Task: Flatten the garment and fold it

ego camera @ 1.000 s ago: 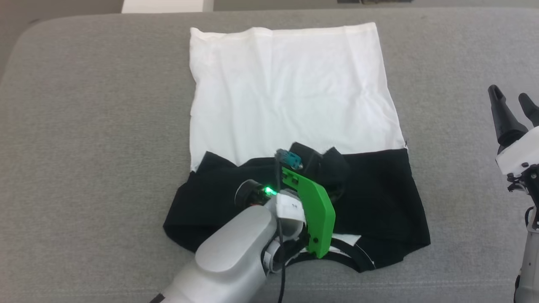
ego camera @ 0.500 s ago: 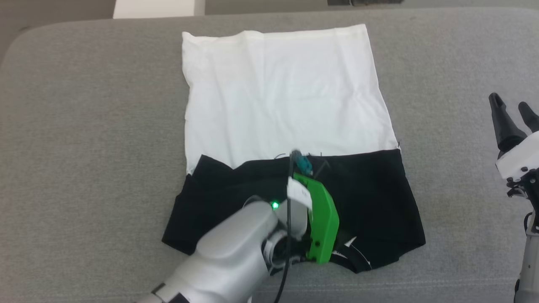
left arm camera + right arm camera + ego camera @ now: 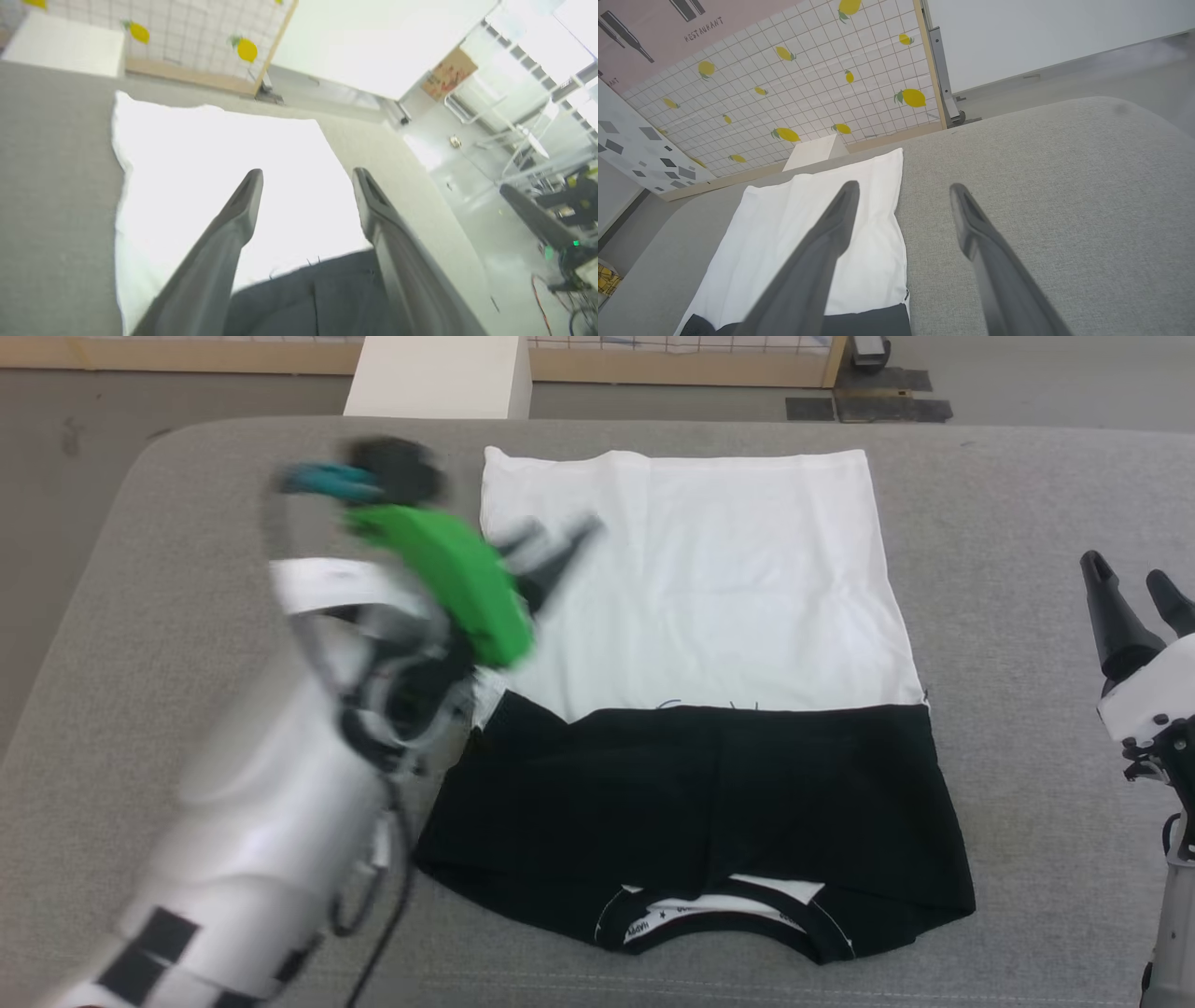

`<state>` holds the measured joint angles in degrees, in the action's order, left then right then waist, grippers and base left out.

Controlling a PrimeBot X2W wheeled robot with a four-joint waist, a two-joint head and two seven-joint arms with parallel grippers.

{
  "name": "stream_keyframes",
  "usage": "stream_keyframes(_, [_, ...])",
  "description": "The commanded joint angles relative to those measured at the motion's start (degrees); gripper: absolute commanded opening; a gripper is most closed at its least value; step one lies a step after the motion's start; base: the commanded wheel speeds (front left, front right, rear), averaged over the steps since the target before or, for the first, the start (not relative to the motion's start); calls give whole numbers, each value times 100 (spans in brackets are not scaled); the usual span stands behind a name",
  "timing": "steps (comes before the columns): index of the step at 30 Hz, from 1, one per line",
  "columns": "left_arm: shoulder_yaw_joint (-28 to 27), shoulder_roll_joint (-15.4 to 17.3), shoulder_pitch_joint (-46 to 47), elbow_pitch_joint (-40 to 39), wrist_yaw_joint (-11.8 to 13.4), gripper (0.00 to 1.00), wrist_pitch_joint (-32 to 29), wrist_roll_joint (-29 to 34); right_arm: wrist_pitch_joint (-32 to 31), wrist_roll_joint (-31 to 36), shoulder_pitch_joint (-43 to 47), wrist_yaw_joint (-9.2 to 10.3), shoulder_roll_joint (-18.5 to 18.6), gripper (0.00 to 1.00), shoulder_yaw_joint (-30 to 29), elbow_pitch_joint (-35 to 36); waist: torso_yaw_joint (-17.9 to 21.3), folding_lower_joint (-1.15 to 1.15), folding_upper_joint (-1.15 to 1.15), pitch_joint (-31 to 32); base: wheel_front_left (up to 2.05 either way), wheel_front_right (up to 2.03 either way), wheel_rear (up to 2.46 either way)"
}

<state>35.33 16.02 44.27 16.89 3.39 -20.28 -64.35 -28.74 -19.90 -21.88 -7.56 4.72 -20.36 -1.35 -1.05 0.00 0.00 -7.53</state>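
The garment lay flat in the middle of the grey cushion. Its white body was on the far side and the black sleeves were folded across the near part. The printed neck band peeked out at the near edge.

The left forearm and its green bracket covered the garment's left edge where white met black. Motion blur smeared that arm in the head view, so the left gripper was hard to make out there. The left wrist view showed its fingers spread wide over the white cloth, holding nothing, and the white looked washed out. The right gripper stood well to the right of the garment with its arm cut off by the frame. Its fingers were also apart and empty.

A second before, the left gripper had been closed, low on the middle of the black part. It had since let go and swung up and leftward. The black cloth lay smoother where a bump had been. The head camera had tilted, showing more floor. The right gripper had stayed put.

Beyond the cushion stood a white block and a lemon-patterned panel.
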Motion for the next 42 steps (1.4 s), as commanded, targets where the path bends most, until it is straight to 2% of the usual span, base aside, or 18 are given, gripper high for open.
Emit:
stream_keyframes(1, [-231, 201, -43, -76, 71, 100, 506, 218, -19, 36, 47, 8, 5, 100, 20, 41, -23, 0, 0, -75, 0, 0, 0])
stream_keyframes(6, [-947, 734, -460, -228, 263, 100, 2432, 939, -81, 67, -76, 8, 67, 100, 51, 121, -49, 0, 0, -331, 0, 0, 0])
stream_keyframes(9, [-1149, 919, -781, -328, 378, 100, 3197, 1294, -128, 79, -179, 8, 119, 100, 97, 113, -63, 0, 0, -506, 0, 0, 0])
stream_keyframes(11, [-1293, 992, -961, -466, 513, 100, 3434, 1620, -149, 82, -279, 8, 171, 100, 116, 115, -100, 0, 0, -672, 0, 0, 0])
stream_keyframes(15, [-1816, 792, -1279, -1052, 685, 100, 3522, 2290, -296, 89, -687, 8, 339, 100, 159, -3, -199, 0, 0, -1109, 0, 0, 0])
stream_keyframes(19, [-2265, 409, -1541, -1652, 612, 100, 3525, 2858, -598, 153, -1471, 8, 539, 100, 234, -334, -315, 0, 0, -1690, 0, 0, 0])
stream_keyframes(23, [-2436, 40, -1563, -1945, 411, 100, 3526, 3247, -883, 447, -2473, 8, 848, 100, 261, -795, -566, 0, 0, -2299, 0, 0, 0])
stream_keyframes(29, [-2623, -493, -1452, -2126, 48, 100, 3527, 3641, -1510, 1129, -3763, 8, 1379, 100, 638, -1494, -1038, 0, 0, -3018, 0, 0, 0])
stream_keyframes(35, [-2803, -892, -1338, -2339, -257, 100, 3527, 3981, -2270, 1639, -4751, 8, 1661, 100, 985, -1952, -1395, 0, 0, -3544, 0, 0, 0])
stream_keyframes(42, [-2928, -1167, -1315, -2422, -529, 100, 3527, 4189, -2932, 1938, -5259, 8, 1787, 100, 1266, -2257, -1620, 0, 0, -3856, 0, 0, 0])
